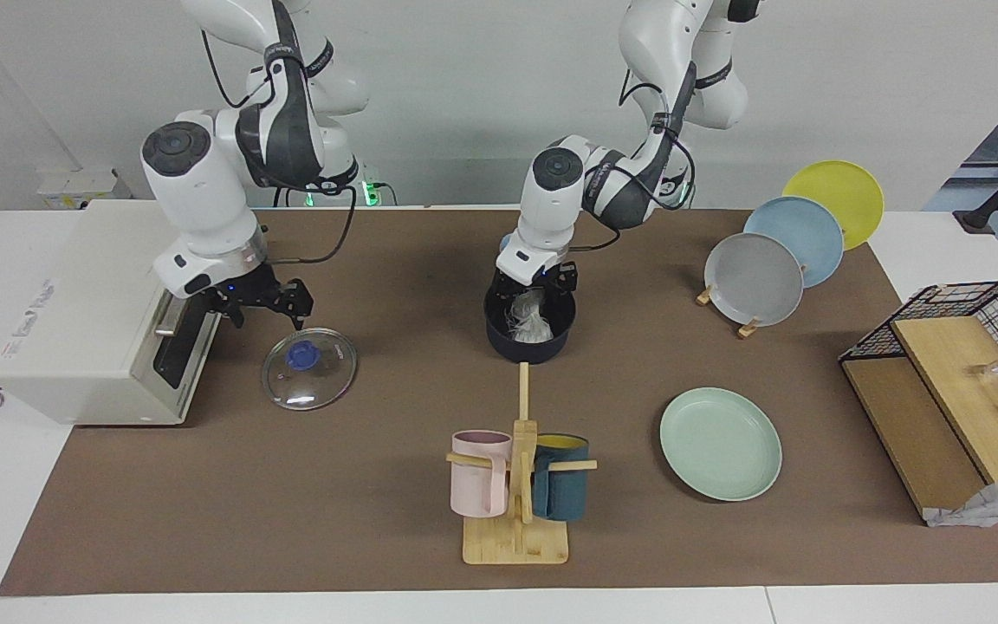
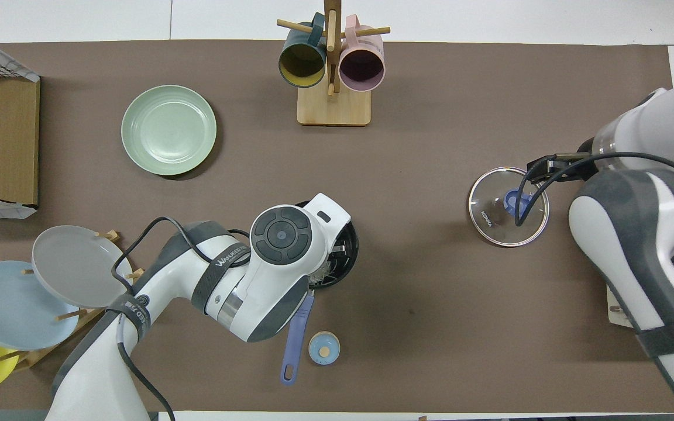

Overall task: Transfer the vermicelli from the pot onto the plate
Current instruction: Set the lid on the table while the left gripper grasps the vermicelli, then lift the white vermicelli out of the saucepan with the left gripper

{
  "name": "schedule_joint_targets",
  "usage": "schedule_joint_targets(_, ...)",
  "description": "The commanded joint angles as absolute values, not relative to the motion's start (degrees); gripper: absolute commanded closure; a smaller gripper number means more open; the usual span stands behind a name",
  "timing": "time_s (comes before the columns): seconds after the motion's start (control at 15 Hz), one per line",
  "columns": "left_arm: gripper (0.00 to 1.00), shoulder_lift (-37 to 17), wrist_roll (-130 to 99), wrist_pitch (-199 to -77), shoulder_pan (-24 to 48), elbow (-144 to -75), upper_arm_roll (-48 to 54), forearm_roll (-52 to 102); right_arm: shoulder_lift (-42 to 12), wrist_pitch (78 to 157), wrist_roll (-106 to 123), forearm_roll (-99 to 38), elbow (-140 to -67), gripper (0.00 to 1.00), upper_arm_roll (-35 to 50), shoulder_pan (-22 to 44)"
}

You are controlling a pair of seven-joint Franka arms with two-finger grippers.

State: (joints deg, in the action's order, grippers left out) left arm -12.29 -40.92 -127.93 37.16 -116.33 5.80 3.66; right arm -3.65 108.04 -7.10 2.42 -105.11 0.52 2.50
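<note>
The right arm bends down from its shoulder, wrist upright, in front of the white toaster oven. The right gripper hangs in the air over the mat just beside the oven door, its jaws spread and holding nothing. The round glass lid with a blue knob lies flat beside it, clear of the fingers.

At mid-table the left arm folds sharply at the elbow, and the left gripper points straight down into the small dark navy pot. Its jaws stand spread on either side of the peak of the whitish, thin-stranded vermicelli, which sits in the pot. The pot's long blue handle points toward the robots, with a small light-blue round knob beside it.

The wooden mug rack stands farther from the robots than the pot. Bare brown mat lies between the pot and the pale mint-green round plate, which sits empty toward the left arm's end, near the black wire basket.
</note>
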Motion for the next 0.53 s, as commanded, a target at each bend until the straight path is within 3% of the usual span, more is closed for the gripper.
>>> schedule_joint_targets(0.0, 0.02, -13.7, -41.7, -130.6, 38.4, -117.1, 4.8, 4.5, -3.6, 96.1, -6.8, 1.3, -95.2, 0.00, 0.9, 1.7)
schedule_joint_targets(0.07, 0.12, -13.7, -41.7, -130.5, 38.4, -117.0, 4.8, 4.5, -3.6, 92.5, -6.8, 1.3, -92.7, 0.00, 0.8, 1.7)
schedule_joint_targets(0.13, 0.43, -13.6, -41.7, -130.3, 38.4, -117.0, 4.8, 4.5, -3.6, 90.0, -6.8, 1.3, -91.2, 0.00, 0.8, 1.7)
schedule_joint_targets(0.2, 0.82, -13.7, -41.5, -130.3, 38.2, -116.8, 4.8, 4.5, -3.5, 89.2, -6.9, 1.3, -91.0, 0.00, 0.8, 1.8)
schedule_joint_targets(0.27, 1.00, -13.7, -41.2, -130.2, 38.2, -116.6, 4.7, 4.5, -3.2, 88.6, -6.9, 1.3, -91.0, 0.00, 0.8, 1.9)
schedule_joint_targets(0.47, 1.00, -13.5, -40.8, -129.7, 37.7, -116.4, 4.7, 4.5, -0.9, 88.9, -7.4, 1.3, -92.0, 0.00, 1.0, 1.8)
